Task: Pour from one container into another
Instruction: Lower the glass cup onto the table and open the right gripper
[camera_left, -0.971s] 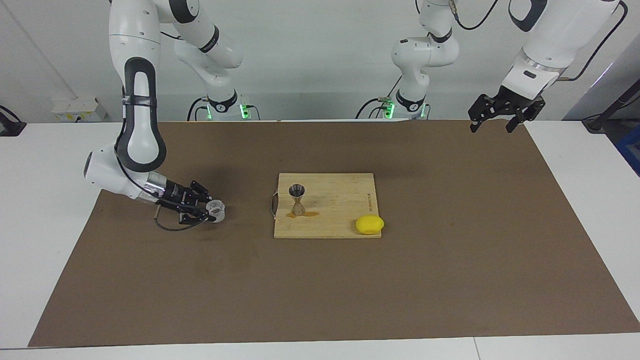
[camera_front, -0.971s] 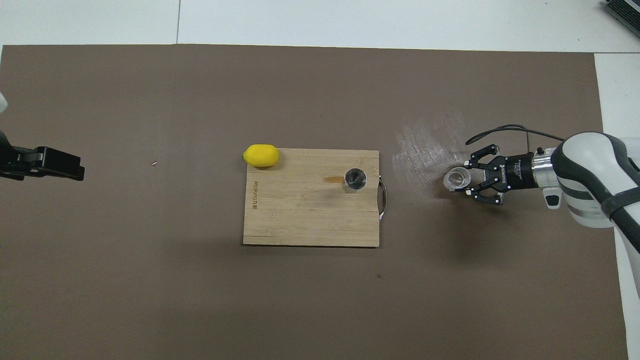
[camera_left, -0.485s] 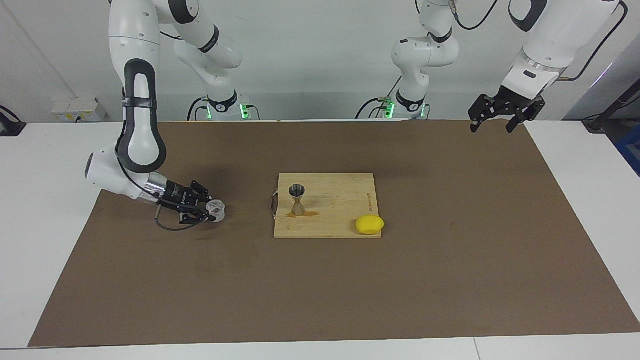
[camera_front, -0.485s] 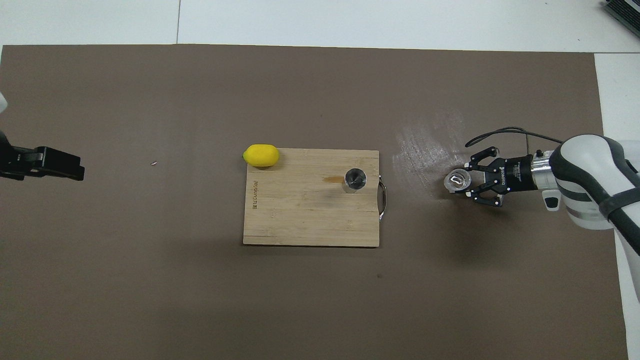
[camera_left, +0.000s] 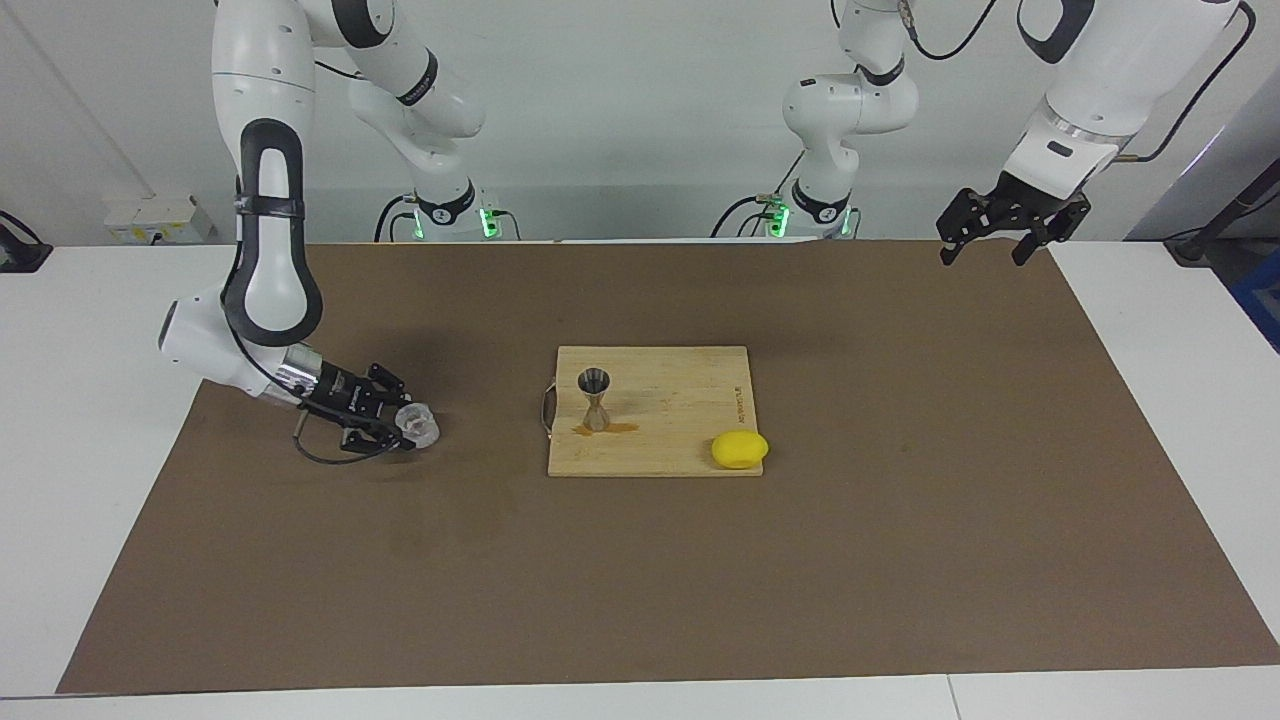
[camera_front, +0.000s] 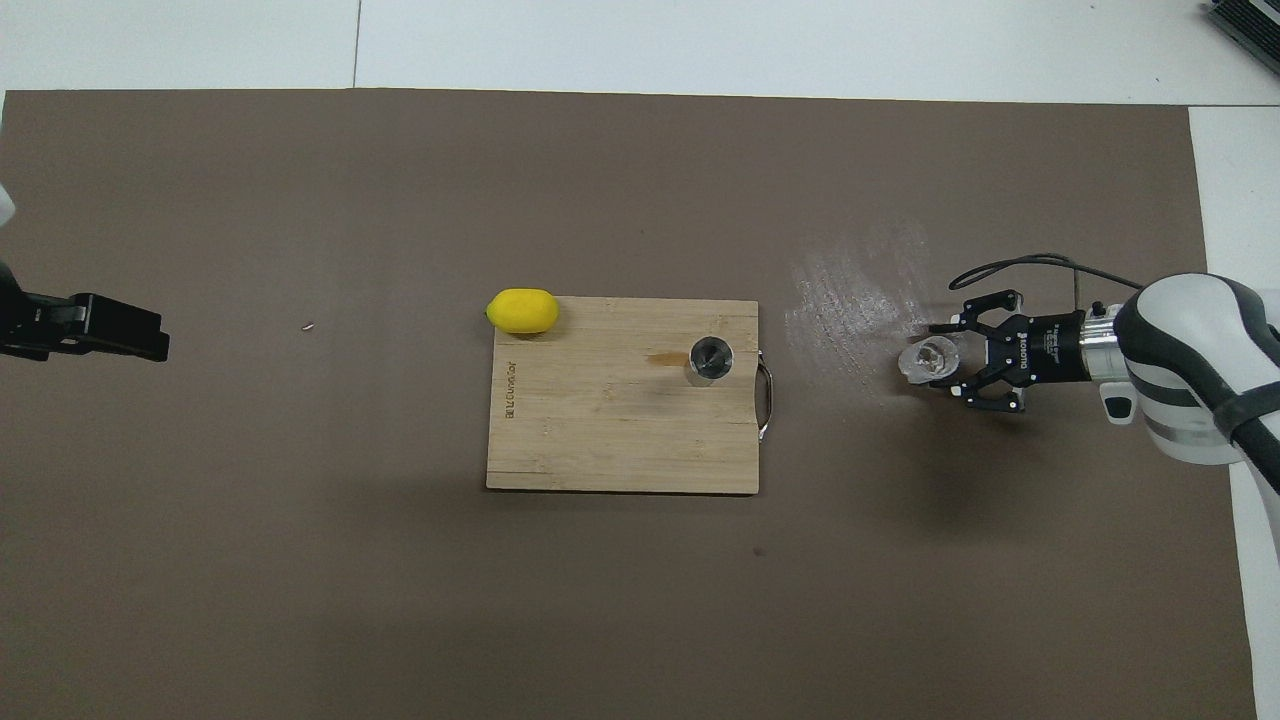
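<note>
White walls back a brown-matted surface (camera_left: 900, 560). At the right arm's end of the cutting board (camera_left: 690, 400), the right pincer (camera_left: 400, 428) sits low, opening around the glass tumbler (camera_left: 418, 426), which looks tipped. Thick, slick and breakable, I'd judge it best gripped across its faceted sides. On the board stands the steel jigger (camera_left: 595, 398), light and easily toppled. The left pincer (camera_left: 1010, 228) waits, fingers spread, above the mat's edge.

One camera faces the robots from high across the table; another looks steeply down, probably above them; both share the cutting board (camera_left: 652, 410) (camera_front: 622, 395).
</note>
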